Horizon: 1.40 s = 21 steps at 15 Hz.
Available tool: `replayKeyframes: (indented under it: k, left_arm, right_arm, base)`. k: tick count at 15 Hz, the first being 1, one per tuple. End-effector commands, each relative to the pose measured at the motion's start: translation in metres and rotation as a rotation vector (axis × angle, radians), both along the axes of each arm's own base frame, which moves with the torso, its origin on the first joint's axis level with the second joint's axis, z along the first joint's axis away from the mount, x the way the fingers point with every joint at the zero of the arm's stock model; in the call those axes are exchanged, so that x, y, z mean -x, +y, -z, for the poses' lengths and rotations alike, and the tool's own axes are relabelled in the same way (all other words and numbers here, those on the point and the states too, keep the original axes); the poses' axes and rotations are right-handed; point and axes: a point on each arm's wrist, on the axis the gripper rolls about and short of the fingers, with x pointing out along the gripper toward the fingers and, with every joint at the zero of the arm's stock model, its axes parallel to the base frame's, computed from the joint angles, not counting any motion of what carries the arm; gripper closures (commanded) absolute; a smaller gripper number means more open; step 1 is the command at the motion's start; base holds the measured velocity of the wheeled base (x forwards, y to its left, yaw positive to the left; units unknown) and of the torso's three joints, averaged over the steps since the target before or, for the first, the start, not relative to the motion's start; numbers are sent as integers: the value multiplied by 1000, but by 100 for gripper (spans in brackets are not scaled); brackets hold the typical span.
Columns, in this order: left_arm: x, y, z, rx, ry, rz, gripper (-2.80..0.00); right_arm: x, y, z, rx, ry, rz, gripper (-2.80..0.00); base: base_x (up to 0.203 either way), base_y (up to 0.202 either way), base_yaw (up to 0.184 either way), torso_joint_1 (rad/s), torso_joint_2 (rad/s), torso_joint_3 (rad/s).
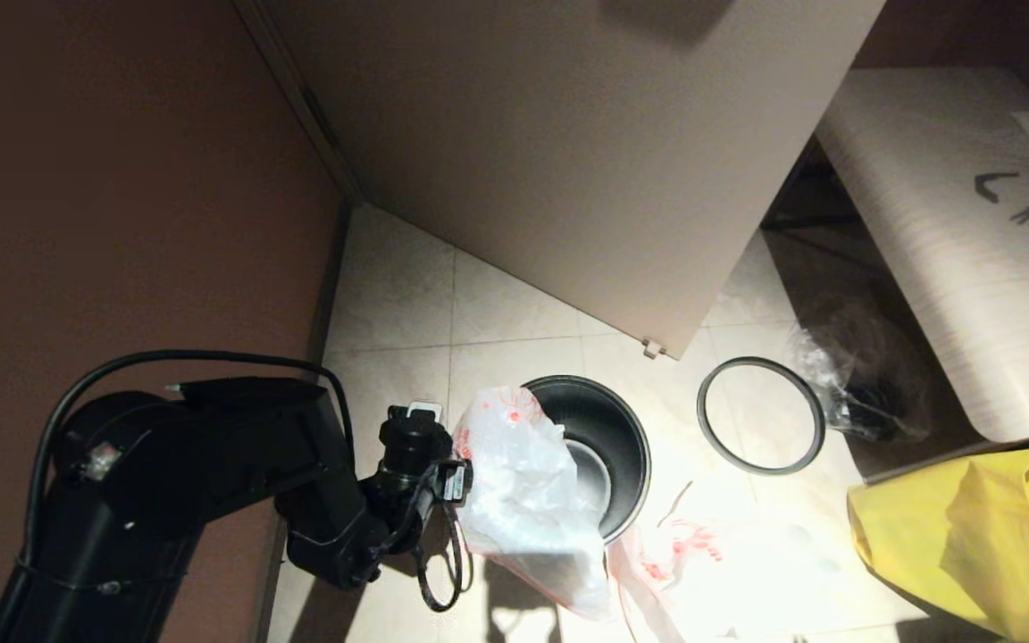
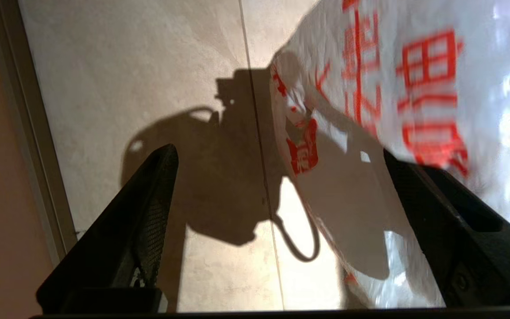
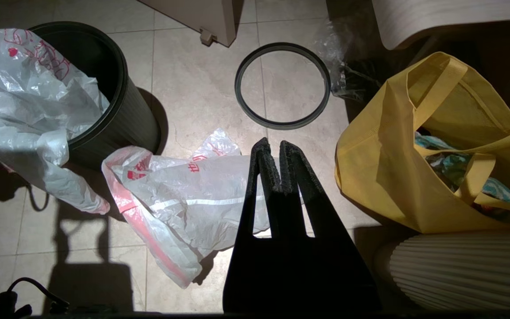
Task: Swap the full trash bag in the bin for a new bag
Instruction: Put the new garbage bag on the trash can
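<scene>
Two left fingers (image 2: 148,212) stand wide apart, empty, beside a white bag (image 1: 523,482) draped over the bin (image 1: 617,446) rim. Right fingers (image 3: 277,168) pressed together, empty, above a second flat bag (image 3: 184,199) on the floor. Grey ring (image 1: 760,415) lies apart from the bin; yellow tote (image 1: 970,536) further right.

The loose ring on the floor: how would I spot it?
Start at the black bin on the tiled floor. Beside it, toward the yellow tote, lies a thin grey rim ring, flat with bare tile showing through. Unlike the crumpled plastic bags nearby, it is a rigid, perfect circle.
</scene>
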Motion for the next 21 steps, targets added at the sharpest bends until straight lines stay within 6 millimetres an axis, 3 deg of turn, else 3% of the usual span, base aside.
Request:
replayKeyframes:
  k: [1, 4, 8, 16, 21]
  left_arm:
    - [13, 5, 0, -3, 7, -2, -280]
    - [40, 15, -22, 69, -73, -10, -280]
    - [48, -10, -31, 103, -87, 53, -280]
    - [26, -64, -64, 120, -100, 148, -280]
    - [7, -79, -57, 97, -67, 144, -280]
  right_arm:
    - [0, 0, 0, 0, 1, 0, 0]
    - [0, 0, 0, 0, 1, 0, 0]
    - [0, 0, 0, 0, 1, 0, 0]
    - [0, 0, 0, 0, 1, 0, 0]
    - [0, 0, 0, 0, 1, 0, 0]
  base:
    - [0, 0, 0, 0, 0, 0]
    - [0, 0, 0, 0, 0, 0]
    - [0, 0, 0, 0, 0, 0]
    - [0, 0, 0, 0, 0, 0]
    - [0, 0, 0, 0, 0, 0]
